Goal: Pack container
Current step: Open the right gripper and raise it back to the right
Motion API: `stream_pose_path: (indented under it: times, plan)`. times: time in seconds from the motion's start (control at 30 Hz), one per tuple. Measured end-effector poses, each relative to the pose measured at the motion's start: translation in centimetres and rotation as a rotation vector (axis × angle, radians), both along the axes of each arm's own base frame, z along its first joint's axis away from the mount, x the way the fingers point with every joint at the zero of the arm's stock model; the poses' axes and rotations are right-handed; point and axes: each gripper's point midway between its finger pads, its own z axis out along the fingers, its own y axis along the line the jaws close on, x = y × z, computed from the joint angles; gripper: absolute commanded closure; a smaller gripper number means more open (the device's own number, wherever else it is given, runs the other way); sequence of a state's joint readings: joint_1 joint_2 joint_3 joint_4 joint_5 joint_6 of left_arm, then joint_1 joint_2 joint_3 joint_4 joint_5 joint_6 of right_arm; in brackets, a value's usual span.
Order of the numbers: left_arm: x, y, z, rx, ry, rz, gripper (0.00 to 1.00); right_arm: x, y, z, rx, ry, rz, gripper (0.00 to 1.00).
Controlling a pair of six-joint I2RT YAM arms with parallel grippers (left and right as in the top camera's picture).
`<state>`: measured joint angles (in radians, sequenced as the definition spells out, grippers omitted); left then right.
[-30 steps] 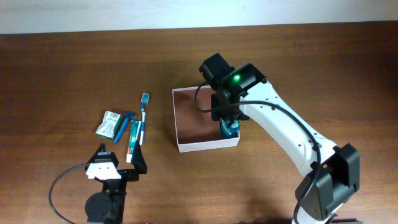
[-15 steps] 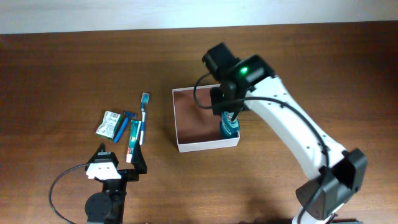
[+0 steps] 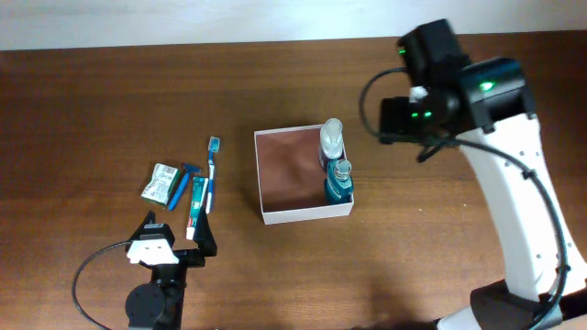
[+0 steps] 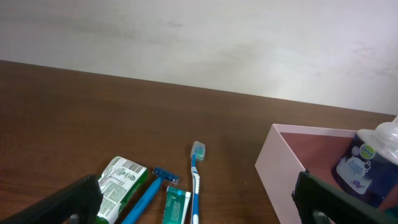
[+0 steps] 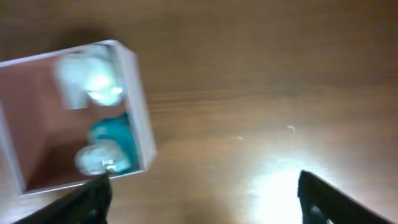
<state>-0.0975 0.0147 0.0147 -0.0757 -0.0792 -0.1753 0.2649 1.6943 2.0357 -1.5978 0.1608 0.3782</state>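
The container (image 3: 275, 174) is a square white-walled box with a reddish-brown inside, at mid-table. A clear bottle with a white cap (image 3: 330, 142) and a teal bottle (image 3: 338, 181) stand along its right wall. My right gripper (image 3: 401, 119) is open and empty, raised to the right of the box. In the blurred right wrist view (image 5: 205, 199) the box wall (image 5: 140, 118) and the teal bottle (image 5: 112, 140) lie to the left. My left gripper (image 3: 170, 246) is open and empty near the front left, and in its wrist view (image 4: 202, 202) it faces the toiletries.
Left of the box lie a green packet (image 3: 162, 181), a blue razor (image 3: 183, 185), a toothpaste tube (image 3: 195, 207) and a toothbrush (image 3: 211, 174). The left wrist view shows the packet (image 4: 121, 186), the toothbrush (image 4: 196, 180) and the box wall (image 4: 292, 165).
My right gripper has let go of the clear bottle and moved up and to the right, out of the box. The clear bottle now shows. The left arm has not moved.
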Motion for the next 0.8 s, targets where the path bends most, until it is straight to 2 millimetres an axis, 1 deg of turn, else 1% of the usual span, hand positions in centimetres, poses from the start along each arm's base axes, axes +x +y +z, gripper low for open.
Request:
stream_pose_path:
  times: [0.07,0.17,0.23,0.37,0.47,0.8]
  plan:
    - [0.0,0.0,0.0,0.000,0.000,0.000,0.01,-0.1,-1.9,-0.1,-0.012,0.015,-0.048,0.01]
    - [0.0,0.0,0.0,0.000,0.000,0.000,0.01,0.0,-4.2,-0.1,-0.020,0.021,-0.110,0.02]
    - [0.0,0.0,0.0,0.000,0.000,0.000,0.01,0.1,-5.4,-0.1,-0.022,0.021,-0.145,0.02]
    - [0.0,0.0,0.0,0.000,0.000,0.000,0.01,0.1,-7.0,-0.1,-0.022,0.021,-0.192,0.02]
    - [0.0,0.0,0.0,0.000,0.000,0.000,0.01,0.0,-7.4,-0.1,-0.022,0.021,-0.204,0.02]
    - [0.0,0.0,0.0,0.000,0.000,0.000,0.00,0.0,-7.4,-0.1,-0.022,0.022,-0.204,0.01]
